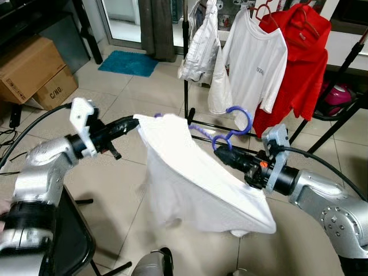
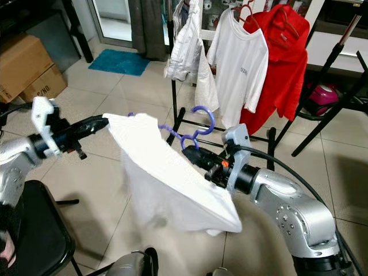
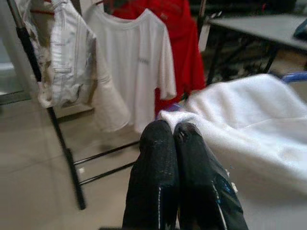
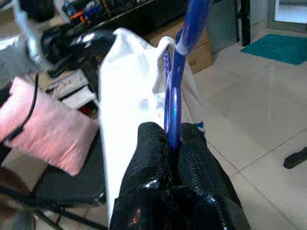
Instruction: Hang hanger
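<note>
Right wrist view has the right gripper (image 4: 173,139) clamped tight on the blue hanger (image 4: 178,72), whose hook (image 1: 240,119) curls up just past the fingertips. A white shirt (image 1: 195,184) hangs on that hanger and sags below both arms. Off to the other side, the left gripper (image 3: 171,132) has its fingers pressed together, pinching the shirt's far corner. Beyond them stands the clothes rack (image 1: 186,69), with a white tee (image 1: 256,63) and a red shirt (image 1: 305,57).
</note>
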Robot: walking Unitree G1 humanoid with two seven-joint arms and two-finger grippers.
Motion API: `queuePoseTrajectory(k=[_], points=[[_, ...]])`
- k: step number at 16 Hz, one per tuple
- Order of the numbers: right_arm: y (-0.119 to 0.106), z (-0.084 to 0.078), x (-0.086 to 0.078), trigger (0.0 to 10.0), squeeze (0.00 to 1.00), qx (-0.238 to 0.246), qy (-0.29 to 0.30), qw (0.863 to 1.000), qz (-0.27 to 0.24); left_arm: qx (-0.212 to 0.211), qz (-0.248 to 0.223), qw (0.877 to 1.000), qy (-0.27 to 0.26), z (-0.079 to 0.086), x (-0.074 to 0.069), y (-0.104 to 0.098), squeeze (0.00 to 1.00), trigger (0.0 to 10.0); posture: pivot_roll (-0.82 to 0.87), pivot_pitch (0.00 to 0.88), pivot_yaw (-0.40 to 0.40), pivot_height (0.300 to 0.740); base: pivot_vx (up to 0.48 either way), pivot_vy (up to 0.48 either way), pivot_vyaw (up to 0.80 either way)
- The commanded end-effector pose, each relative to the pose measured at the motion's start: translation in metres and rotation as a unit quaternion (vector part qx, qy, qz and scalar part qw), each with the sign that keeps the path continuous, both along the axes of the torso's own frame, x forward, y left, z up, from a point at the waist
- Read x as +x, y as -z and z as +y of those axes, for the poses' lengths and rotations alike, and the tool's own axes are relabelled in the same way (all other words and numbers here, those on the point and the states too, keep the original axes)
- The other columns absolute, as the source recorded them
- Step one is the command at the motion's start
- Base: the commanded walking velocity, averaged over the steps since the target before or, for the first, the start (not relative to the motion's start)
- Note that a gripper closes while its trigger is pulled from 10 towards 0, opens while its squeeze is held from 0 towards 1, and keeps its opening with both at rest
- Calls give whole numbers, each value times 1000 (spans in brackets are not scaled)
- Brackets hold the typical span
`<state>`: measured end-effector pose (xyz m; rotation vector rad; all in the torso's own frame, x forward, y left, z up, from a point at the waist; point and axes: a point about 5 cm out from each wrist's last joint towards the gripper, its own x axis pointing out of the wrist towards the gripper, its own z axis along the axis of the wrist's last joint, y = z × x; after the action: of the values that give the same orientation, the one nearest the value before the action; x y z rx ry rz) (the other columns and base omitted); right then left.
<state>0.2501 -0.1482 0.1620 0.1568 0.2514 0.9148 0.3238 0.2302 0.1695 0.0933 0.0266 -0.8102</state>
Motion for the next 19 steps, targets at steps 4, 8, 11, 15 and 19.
queuePoseTrajectory(k=[4, 8, 11, 15, 19], points=[[9, 5, -17, 10000, 0, -60, -71, 996, -6, 29, -34, 999, -15, 4, 10, -11, 0, 0, -77, 106, 60, 740, 0, 0, 0], [23, 8, -21, 10000, 0, -107, -93, 990, -3, -1, -47, 998, 46, -15, 11, -18, 0, 0, -76, 107, 61, 740, 0, 0, 0], [27, 4, -19, 10000, 0, -123, -82, 989, -2, -16, -97, 994, 48, -20, 14, -34, 0, 0, -79, 107, 65, 740, 0, 0, 0], [21, -3, -15, 10000, 0, -97, -58, 994, -11, 39, -127, 991, -30, 5, 18, -37, 0, 0, -81, 108, 67, 740, 0, 0, 0], [0, -5, -8, 10000, 0, -12, -32, 999, -35, 150, -135, 972, -124, 38, 10, -20, 0, 0, -77, 109, 63, 740, 0, 0, 0]])
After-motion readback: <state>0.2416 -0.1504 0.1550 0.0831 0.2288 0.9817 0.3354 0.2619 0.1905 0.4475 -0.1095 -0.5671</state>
